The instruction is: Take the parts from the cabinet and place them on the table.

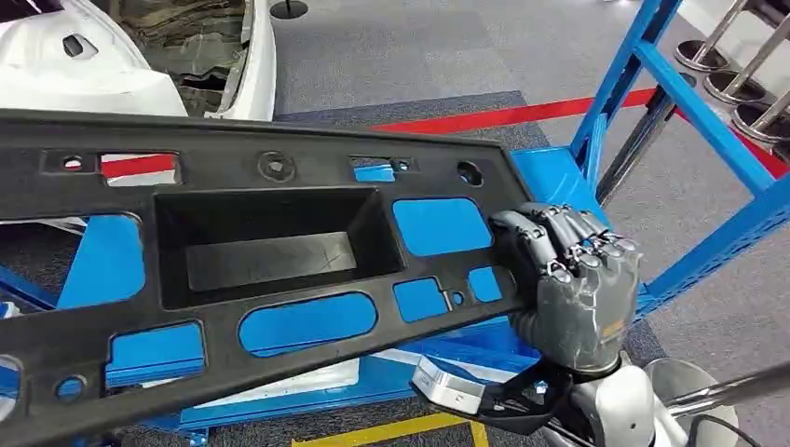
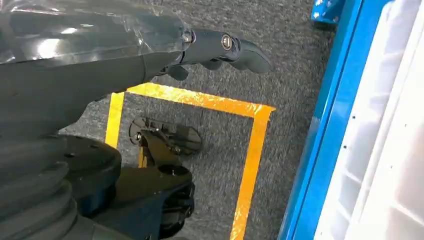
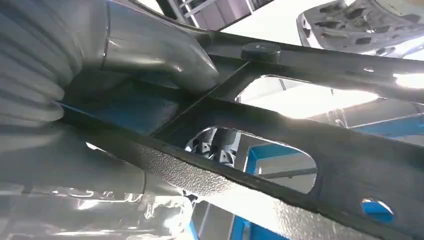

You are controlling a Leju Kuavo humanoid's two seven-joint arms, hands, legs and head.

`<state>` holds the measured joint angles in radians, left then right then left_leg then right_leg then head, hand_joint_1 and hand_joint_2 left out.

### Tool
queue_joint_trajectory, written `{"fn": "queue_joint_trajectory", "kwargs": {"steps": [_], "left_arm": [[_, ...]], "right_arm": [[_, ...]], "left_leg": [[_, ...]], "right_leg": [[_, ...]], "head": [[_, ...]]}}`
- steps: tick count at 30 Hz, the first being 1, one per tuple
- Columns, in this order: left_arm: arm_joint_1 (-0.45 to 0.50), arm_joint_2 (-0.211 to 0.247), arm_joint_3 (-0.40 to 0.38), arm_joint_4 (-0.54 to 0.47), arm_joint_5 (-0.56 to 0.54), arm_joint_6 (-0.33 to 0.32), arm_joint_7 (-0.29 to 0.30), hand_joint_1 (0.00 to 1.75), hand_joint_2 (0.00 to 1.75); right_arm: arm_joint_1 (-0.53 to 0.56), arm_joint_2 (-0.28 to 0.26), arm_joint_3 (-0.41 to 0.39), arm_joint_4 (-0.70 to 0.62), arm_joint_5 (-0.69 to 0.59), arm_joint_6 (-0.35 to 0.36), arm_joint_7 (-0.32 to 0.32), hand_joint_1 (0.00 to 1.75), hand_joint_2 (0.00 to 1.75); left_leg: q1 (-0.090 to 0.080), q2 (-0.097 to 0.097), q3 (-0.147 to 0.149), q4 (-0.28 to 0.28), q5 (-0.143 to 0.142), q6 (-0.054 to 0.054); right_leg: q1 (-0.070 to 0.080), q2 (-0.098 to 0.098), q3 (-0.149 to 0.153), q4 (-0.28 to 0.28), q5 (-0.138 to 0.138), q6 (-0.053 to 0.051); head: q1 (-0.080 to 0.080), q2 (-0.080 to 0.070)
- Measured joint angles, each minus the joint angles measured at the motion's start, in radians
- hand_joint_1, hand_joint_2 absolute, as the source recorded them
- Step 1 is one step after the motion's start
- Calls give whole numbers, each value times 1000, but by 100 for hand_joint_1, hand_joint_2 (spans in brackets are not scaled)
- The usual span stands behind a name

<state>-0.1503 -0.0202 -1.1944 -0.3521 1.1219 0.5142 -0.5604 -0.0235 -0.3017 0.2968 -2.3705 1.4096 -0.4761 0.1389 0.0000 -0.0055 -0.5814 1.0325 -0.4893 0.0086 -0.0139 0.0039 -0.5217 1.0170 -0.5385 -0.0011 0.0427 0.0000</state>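
While the head view looks down past the arms, a white moulded car-body panel (image 1: pixel 112 65) sits in the upper left of the frame on grey carpet (image 1: pixel 391 56). Across the left and centre of the frame stretches the task's part, a long black plastic trim panel with a rectangular recessed tray and many cut-out openings (image 1: pixel 261 242); it tilts slightly, its left end running out of the frame and its right end reaching the centre right. Through its openings shows the blue metal cabinet shelf (image 1: pixel 438 223) lying below it. A red floor stripe (image 1: pixel 503 115) crosses the carpet behind the panel's upper edge. At centre right the right hand (image 1: pixel 573 279), grey with dark fingers, grips the panel's right end, fingers curled over the top face. Right of the hand, blue metal frame beams of the cabinet (image 1: pixel 708 121) rise diagonally to the upper right. Chrome stanchion bases (image 1: pixel 745 84) stand in the upper right corner. In the right wrist view the black panel (image 3: pixel 300 125) crosses the frame with the thumb (image 3: pixel 155 45) pressed against it. In the left wrist view the left hand (image 2: pixel 220 50) holds nothing, fingers loosely extended above grey carpet marked with yellow tape (image 2: pixel 200 100), beside a blue cabinet edge (image 2: pixel 330 125).
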Motion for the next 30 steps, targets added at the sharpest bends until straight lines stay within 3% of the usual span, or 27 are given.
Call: {"fn": "queue_joint_trajectory", "kwargs": {"steps": [2, 3, 4, 5, 7, 8, 9, 10, 12, 13, 14, 15, 16, 18, 19, 20, 22, 23, 24, 25, 28, 29, 30], "left_arm": [[0, 0, 0, 3, -1, 2, 0, 0, 175], [0, -2, 2, 3, -1, 3, 0, 0, 175], [-1, -2, 3, 3, -2, 6, 0, 0, 175], [-2, -4, 5, 4, -3, 7, 0, 0, 175], [-1, -7, 5, 4, -3, 10, 2, 0, 175], [-1, -9, 5, 4, -4, 10, 2, 0, 175], [-1, -9, 5, 4, -4, 11, 2, 0, 175], [-1, -9, 5, 4, -4, 11, 3, 0, 175], [-1, -11, 6, 4, -5, 12, 3, 0, 175], [-2, -11, 6, 5, -5, 13, 3, 0, 175], [-5, -10, 6, 10, -5, 16, 3, 0, 175], [-5, -13, 6, 10, -5, 19, 1, 0, 175], [-3, -13, 7, 10, -5, 21, -1, 0, 175], [0, -13, 7, 11, -5, 27, -4, 0, 175], [0, -15, 7, 11, -8, 27, -4, 0, 175], [-1, -15, 7, 11, -11, 27, -4, 0, 175], [-2, -16, 7, 11, -13, 27, -4, 0, 175], [-1, -16, 7, 11, -14, 27, -3, 0, 175], [-1, -17, 7, 11, -17, 27, -2, 0, 175], [-1, -17, 7, 11, -19, 26, -2, 0, 175], [-3, -17, 7, 11, -22, 24, -2, 0, 175], [-5, -17, 7, 12, -23, 24, -1, 0, 175], [-5, -17, 7, 12, -23, 24, -1, 0, 175]], "right_arm": [[0, 0, 0, 0, 0, 0, 3, 175, 175], [-1, -1, 0, 0, 0, -1, 5, 175, 175], [-1, -4, 1, 0, 0, -2, 8, 175, 175], [-7, -4, 1, 0, 0, -5, 11, 175, 175], [-7, -7, 1, 0, 0, -7, 15, 175, 175], [-7, -7, 1, 0, 0, -7, 16, 175, 175], [-7, -8, 1, 0, 0, -7, 16, 175, 175], [-7, -9, 1, 0, 0, -7, 16, 175, 175], [-8, -10, 1, 0, 0, -7, 16, 175, 175], [-8, -10, 1, 0, 0, -7, 16, 175, 175], [-8, -10, 2, 1, 0, -9, 16, 175, 175], [-8, -10, 2, 0, 0, -9, 18, 175, 175], [-6, -10, 2, 0, 0, -9, 18, 175, 175], [-6, -10, 2, 0, 0, -9, 18, 175, 175], [-6, -10, 2, 0, 0, -9, 16, 175, 175], [-5, -10, 2, 0, 0, -10, 14, 175, 175], [-4, -10, 2, 0, 0, -10, 12, 175, 175], [-1, -10, 2, 0, 0, -10, 11, 175, 175], [1, -10, 2, 0, 0, -9, 9, 175, 175], [3, -10, 2, 0, 0, -9, 7, 175, 175], [3, -10, 2, 0, 0, -9, 5, 175, 175], [3, -10, 2, 0, 0, -9, 5, 175, 175], [3, -10, 2, 0, 0, -9, 5, 175, 175]], "left_leg": [[-2, 0, 1, -5, 2, 4], [10, 1, 11, -28, 12, 10], [14, 6, 22, -44, 19, 14], [16, 8, 25, -49, 23, 20], [18, 8, 23, -49, 23, 19], [19, 8, 23, -48, 22, 18], [22, 8, 23, -46, 21, 16], [27, 7, 23, -42, 18, 11], [42, 3, 22, -24, 6, -7], [42, 2, 17, -9, -4, -23], [34, 0, 8, 6, -9, -33], [32, -3, 3, 8, -7, -38], [33, -3, 3, 6, -3, -44], [38, -3, 3, 4, 0, -54], [38, -1, 3, 19, -17, -56], [38, 2, -14, 62, -54, -54], [31, 2, -79, 223, -141, -53], [27, 2, -107, 292, -167, -50], [23, 2, -116, 321, -169, -44], [18, 2, -103, 303, -152, -35], [-13, -1, 23, 65, -37, 16], [-13, 0, 41, 26, -50, 33], [-18, 2, 40, 10, -38, 28]], "right_leg": [[-1, 0, 2, -6, 3, 6], [7, 0, 6, -7, 0, 9], [3, 0, 3, 14, -15, 10], [1, 1, -24, 67, -50, 13], [-5, 1, -101, 219, -120, 23], [-10, 1, -134, 277, -135, 28], [-14, 0, -147, 294, -125, 33], [-20, 0, -134, 257, -85, 41], [-34, -1, -63, 92, 18, 56], [-37, 0, -37, 33, 22, 72], [-31, 11, -48, 35, 17, 66], [-33, 14, -56, 45, 16, 46], [-31, 13, -59, 50, 15, 41], [-29, 11, -62, 51, 20, 25], [-29, 7, -63, 48, 23, 17], [-27, 6, -64, 47, 25, 13], [-20, -1, -70, 48, 28, 6], [-15, -3, -73, 48, 29, 3], [-9, -3, -75, 48, 31, 0], [-3, -3, -75, 48, 32, -1], [11, -1, -70, 46, 34, -5], [16, -3, -71, 46, 36, -3], [12, -1, -74, 46, 37, -1]], "head": [[-1, 0], [0, 0], [2, 0], [5, 0], [13, 0], [13, 0], [13, 0], [14, 0], [15, 0], [18, 0], [33, 0], [32, 0], [16, 0], [13, 0], [7, 0], [4, 0], [-1, 0], [-2, 0], [-3, 0], [-3, 0], [-3, 0], [1, 0], [3, 0]]}}
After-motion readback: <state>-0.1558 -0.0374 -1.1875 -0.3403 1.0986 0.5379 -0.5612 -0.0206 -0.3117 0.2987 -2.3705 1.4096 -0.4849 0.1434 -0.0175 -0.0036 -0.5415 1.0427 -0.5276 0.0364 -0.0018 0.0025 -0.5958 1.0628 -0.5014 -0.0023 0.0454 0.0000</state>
